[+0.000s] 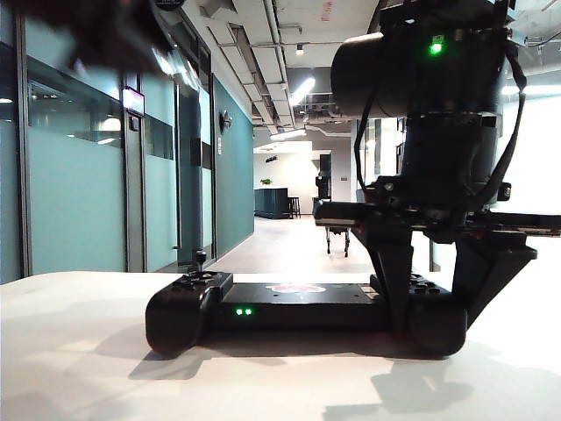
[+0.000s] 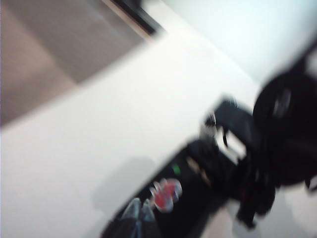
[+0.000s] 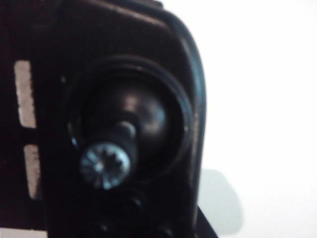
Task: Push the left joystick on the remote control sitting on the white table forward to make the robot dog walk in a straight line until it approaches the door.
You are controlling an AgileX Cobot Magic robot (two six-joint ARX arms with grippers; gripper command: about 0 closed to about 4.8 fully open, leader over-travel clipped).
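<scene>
The black remote control (image 1: pixel 289 303) lies on the white table (image 1: pixel 79 351), green lights lit on its front. Its left joystick (image 1: pixel 200 260) stands upright and untouched on the left handle. My right gripper (image 1: pixel 431 303) straddles the right handle, one finger on each side, holding it. The right wrist view is filled by that handle and its own stick (image 3: pixel 105 163). My left gripper (image 2: pixel 139 214) hangs blurred high above the controller (image 2: pixel 198 198), fingertips together, empty. The robot dog (image 1: pixel 337 235) stands far down the corridor. The door is in the teal wall on the corridor's left.
Teal glass walls (image 1: pixel 79 175) line the corridor's left side beyond the table's far edge. The left arm (image 1: pixel 96 35) is a dark blur at the top left of the exterior view. Bare tabletop lies left of and in front of the controller.
</scene>
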